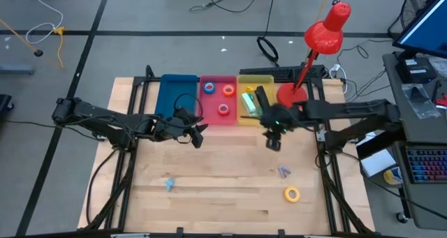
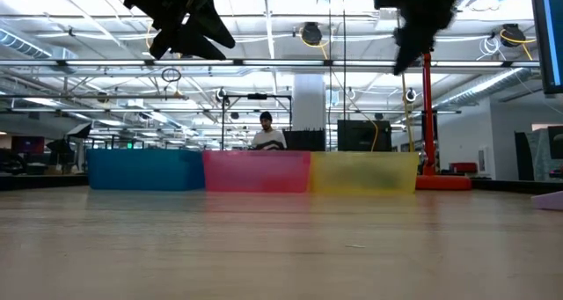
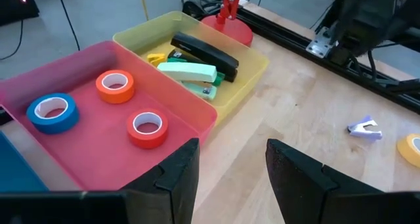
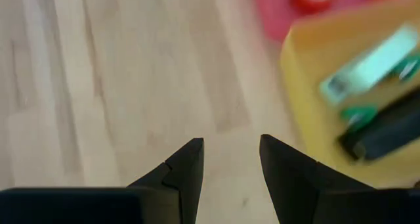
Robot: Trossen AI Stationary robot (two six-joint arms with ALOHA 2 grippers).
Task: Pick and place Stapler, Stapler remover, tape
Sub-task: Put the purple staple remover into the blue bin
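High view shows the yellow tape roll (image 1: 292,193) lying flat on the table (image 1: 209,189), near a stapler remover (image 1: 283,172) — light and stiff, probably best pinched across its rim. Right gripper (image 1: 273,142) hovers nearby, fingers apart and empty; left gripper (image 1: 196,135) likewise spread.

Three tape rolls lie flat in the pink bin (image 1: 218,98) at upper centre of the high view: blue (image 1: 209,88), orange (image 1: 228,91), red (image 1: 223,109). The yellow roll (image 1: 292,193) lies flat at lower right. A black stapler (image 3: 204,51) and pale green stapler (image 3: 187,71) lie in the yellow bin (image 1: 255,79). Bluish staple removers lie at right (image 1: 283,172) and lower left (image 1: 169,184)
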